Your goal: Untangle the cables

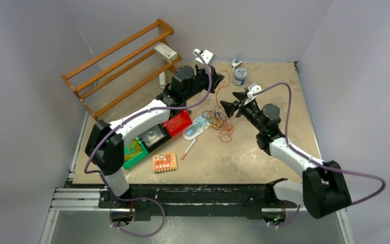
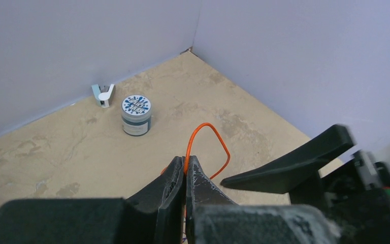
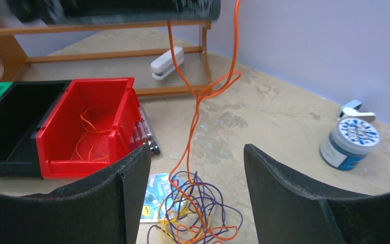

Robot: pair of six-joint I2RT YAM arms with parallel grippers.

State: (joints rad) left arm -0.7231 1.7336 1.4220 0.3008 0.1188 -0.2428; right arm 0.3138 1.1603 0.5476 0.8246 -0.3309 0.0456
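Orange cable (image 2: 208,124), one strand held aloft.
Left gripper (image 2: 185,165) clamped on it; strand hangs near-vertical down to the cables (image 3: 198,213) heaped on the bench (image 3: 274,117). Right gripper (image 3: 195,152), parted, faces the heap, nearer arm.

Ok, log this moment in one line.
left gripper: shut on orange cable, held aloft | right gripper: open, facing tangle | untangling: not yet done
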